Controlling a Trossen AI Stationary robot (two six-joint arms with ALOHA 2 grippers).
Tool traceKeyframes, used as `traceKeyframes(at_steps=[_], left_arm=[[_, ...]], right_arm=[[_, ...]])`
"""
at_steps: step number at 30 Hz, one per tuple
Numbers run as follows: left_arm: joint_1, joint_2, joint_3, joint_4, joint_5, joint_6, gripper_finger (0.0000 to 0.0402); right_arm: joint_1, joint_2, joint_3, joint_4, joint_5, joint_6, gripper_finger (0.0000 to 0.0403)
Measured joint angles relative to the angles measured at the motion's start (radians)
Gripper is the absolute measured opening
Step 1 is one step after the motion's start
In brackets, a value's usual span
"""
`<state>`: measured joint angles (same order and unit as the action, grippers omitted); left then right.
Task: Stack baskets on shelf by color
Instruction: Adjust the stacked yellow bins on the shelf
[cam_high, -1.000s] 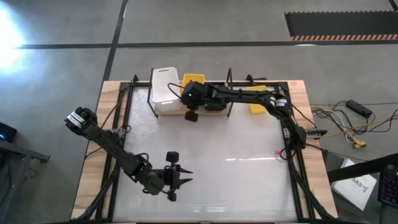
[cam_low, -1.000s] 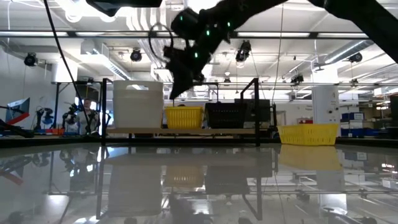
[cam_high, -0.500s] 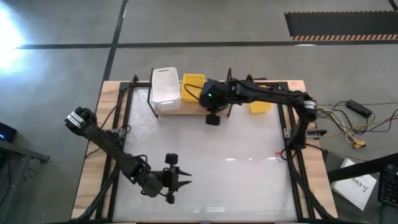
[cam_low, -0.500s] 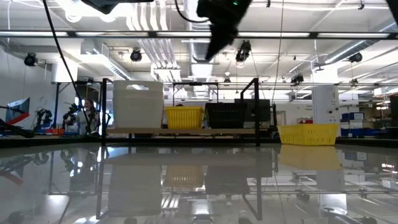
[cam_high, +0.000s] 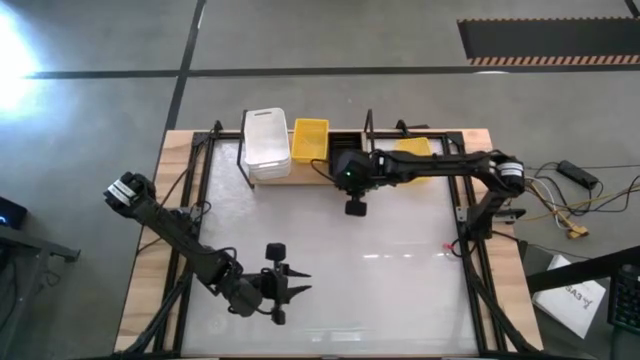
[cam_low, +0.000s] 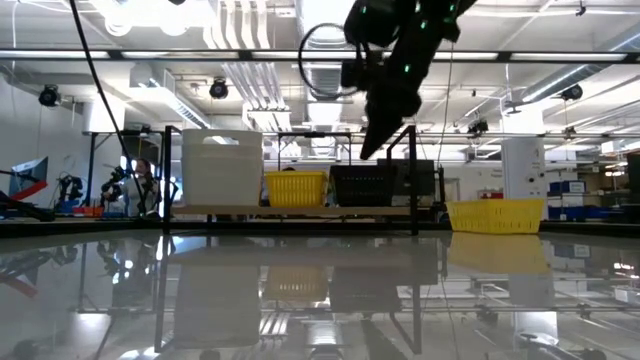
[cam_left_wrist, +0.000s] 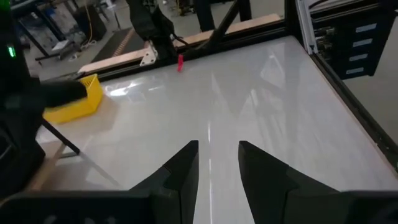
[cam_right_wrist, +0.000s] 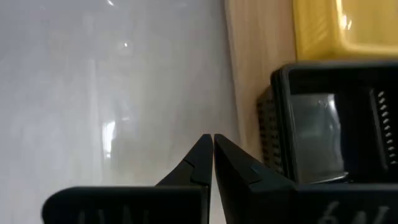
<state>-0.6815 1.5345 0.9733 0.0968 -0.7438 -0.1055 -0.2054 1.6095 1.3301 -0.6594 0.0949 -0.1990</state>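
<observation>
The shelf (cam_high: 300, 178) stands at the table's far edge. On its plank sit a stack of white baskets (cam_high: 267, 145), a yellow basket (cam_high: 310, 138) and black baskets (cam_low: 375, 185), which my right arm partly hides from above. Another yellow basket (cam_high: 412, 150) rests on the table right of the shelf. My right gripper (cam_high: 355, 207) is shut and empty, pointing down over the table just before the shelf's near edge, beside the black basket (cam_right_wrist: 323, 124). My left gripper (cam_high: 285, 290) is open and empty near the table's near edge.
The shelf's black wire uprights (cam_low: 412, 180) stand close to my right gripper. A small red thing (cam_high: 448, 247) lies by the table's right edge. The white tabletop (cam_high: 380, 280) lies bare between the two grippers. A person (cam_low: 135, 185) stands in the room behind the table.
My right gripper has gone along the front of the shelf toward the table's right edge and a little toward the near edge, from before the yellow basket to before the black baskets. It rose and then came down again.
</observation>
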Motion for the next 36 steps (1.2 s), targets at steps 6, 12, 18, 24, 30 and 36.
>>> traceKeyframes(at_steps=[6,12,18,24,30,36], left_arm=[[0.015,0.000,0.010,-0.001,-0.001,-0.010,0.0097],[0.046,-0.017,0.038,-0.005,-0.003,-0.096,0.0097],[0.115,-0.060,0.089,-0.089,-0.032,-0.125,0.0097],[0.355,-0.077,0.265,-0.500,0.146,-0.227,0.0097],[0.649,0.025,0.467,-0.715,0.413,-0.048,0.0097],[0.842,0.198,0.698,-0.975,0.605,0.249,0.0097]], right_arm=[[-0.053,0.052,0.006,0.031,0.014,-0.003,0.0009],[-0.074,0.034,0.010,0.024,0.093,-0.002,0.0009],[-0.044,-0.072,0.000,-0.002,0.093,0.053,0.0009],[0.118,-0.236,-0.142,0.006,0.091,0.195,0.0009],[0.452,-0.375,-0.432,0.206,0.223,0.444,0.0009],[0.769,-0.378,-0.634,0.548,0.409,0.565,0.0009]])
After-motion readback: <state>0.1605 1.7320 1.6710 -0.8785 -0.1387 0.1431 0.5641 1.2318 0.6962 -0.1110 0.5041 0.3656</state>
